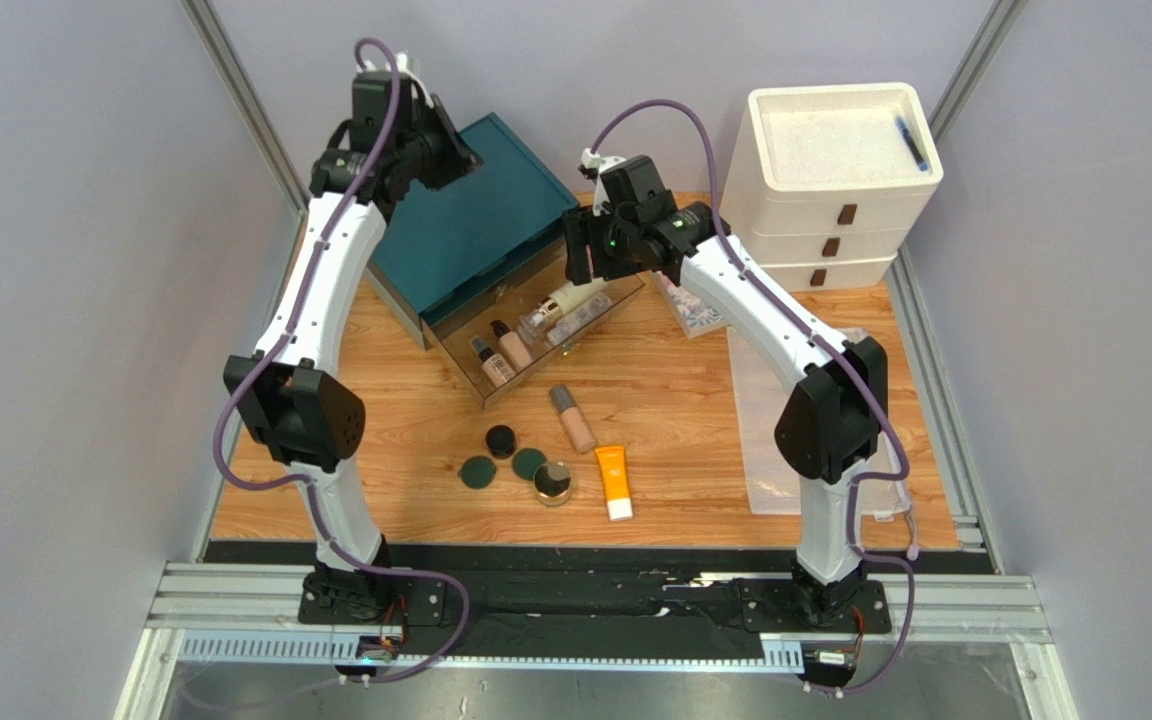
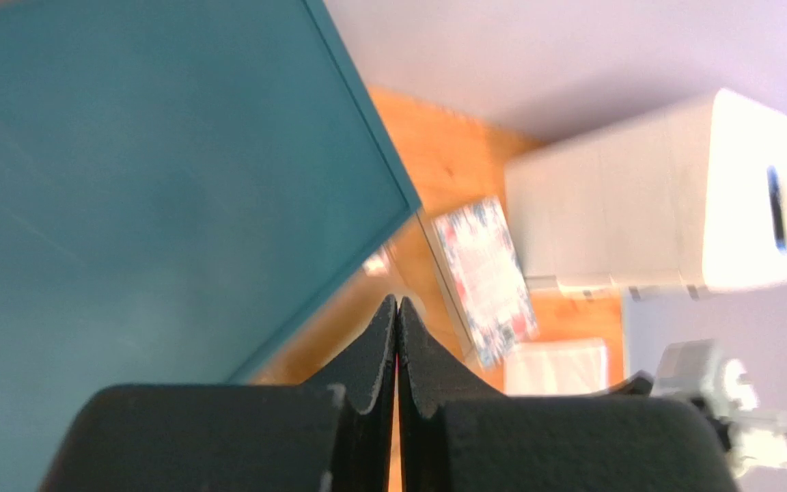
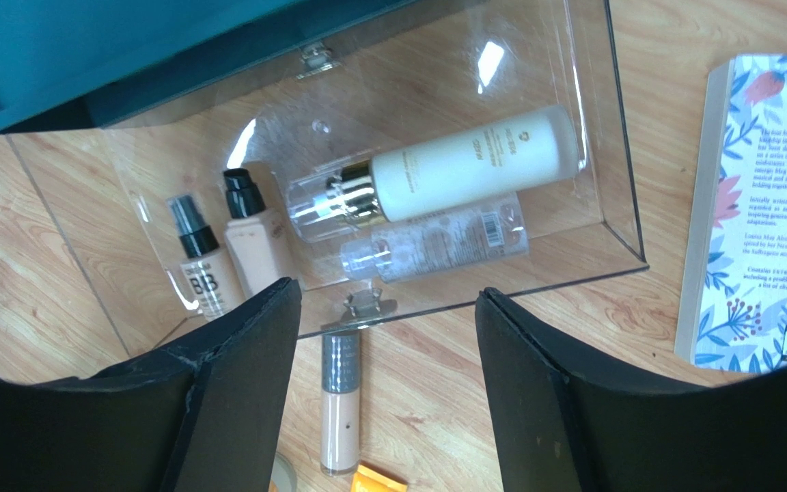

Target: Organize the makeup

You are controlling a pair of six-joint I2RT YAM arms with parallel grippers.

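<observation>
A clear drawer (image 3: 613, 154) stands pulled out of the teal box (image 1: 462, 225). In it lie a cream-gold bottle (image 3: 449, 169), a clear tube (image 3: 434, 244) and two beige pump bottles (image 3: 201, 269) (image 3: 254, 241). My right gripper (image 3: 385, 297) hovers open and empty over the drawer's front edge (image 1: 585, 263). On the table in front lie a beige tube (image 1: 572, 419), an orange white-capped tube (image 1: 614, 482) and several round dark compacts (image 1: 500, 440). My left gripper (image 2: 398, 302) is shut on nothing, high over the teal box's far corner (image 1: 455, 150).
A patterned booklet (image 3: 752, 205) lies right of the drawer. A white three-drawer unit (image 1: 830, 180) stands at the back right with a dark pen on top. A clear pouch (image 1: 778, 420) lies by the right arm's base.
</observation>
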